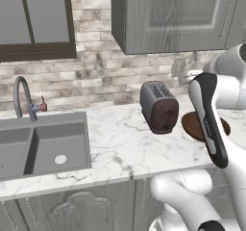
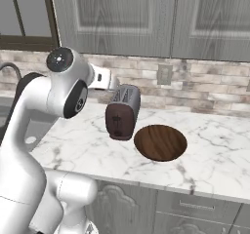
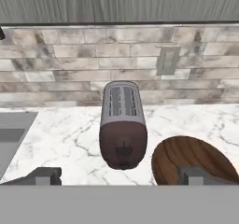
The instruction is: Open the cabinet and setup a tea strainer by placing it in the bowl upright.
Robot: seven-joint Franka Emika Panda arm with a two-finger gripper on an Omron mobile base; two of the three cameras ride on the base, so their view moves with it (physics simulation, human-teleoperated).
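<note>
The jaws of the gripper stood spread wide and held nothing, the cabinet was not yet opened, the bowl lay empty beside the toaster, so the whole task remained.

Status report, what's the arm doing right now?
Pincer open, empty, facing toaster. Cabinet door shut. Bowl empty on counter. Nothing blocking.

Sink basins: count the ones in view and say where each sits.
2, side by side in the grey sink left of the toaster: the right basin, the left basin, which the picture's edge cuts off.
</note>
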